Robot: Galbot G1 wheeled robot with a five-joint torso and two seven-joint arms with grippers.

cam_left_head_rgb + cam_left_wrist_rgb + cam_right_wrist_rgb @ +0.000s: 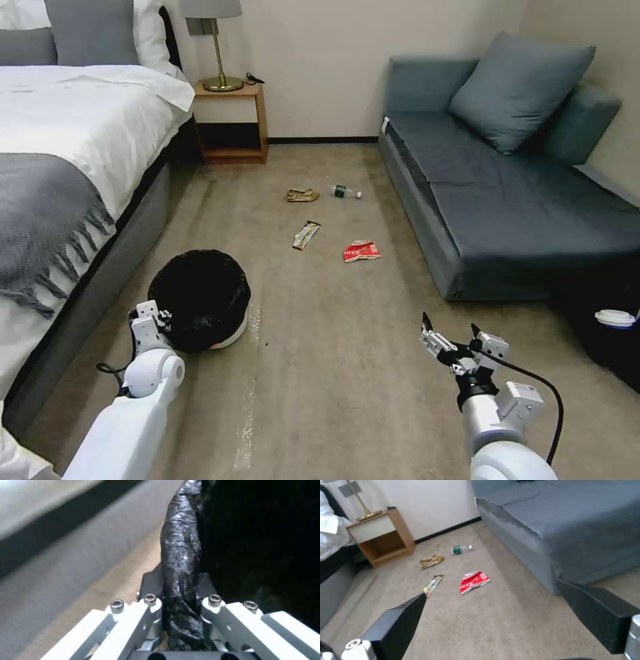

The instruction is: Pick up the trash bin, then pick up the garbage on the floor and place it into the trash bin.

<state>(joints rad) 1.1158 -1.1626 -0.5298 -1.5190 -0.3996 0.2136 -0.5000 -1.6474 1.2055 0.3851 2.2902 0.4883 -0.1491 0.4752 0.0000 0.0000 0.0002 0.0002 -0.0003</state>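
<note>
— Where's the trash bin (pixel 200 297)?

— On the carpet beside the bed (pixel 60 153). My left pincer (pixel 180 590) is pinching its bag-covered rim on the side nearest the bed.

— And your right pincer (pixel 452 331)?

— Spread wide, hanging above bare floor. Ahead lie the red-and-white packet (pixel 473 581), yellow-green wrapper (pixel 433 585), tan paper bag (pixel 431 561) and small bottle (pixel 461 549), near the sofa (pixel 533 213).

Head overlooks floor, right wrist low, sharing red-and-white packet (pixel 361 251)

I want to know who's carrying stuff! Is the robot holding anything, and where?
The left claw pinches the trash bin by its bag-covered rim; the right claw is open, empty.
</note>
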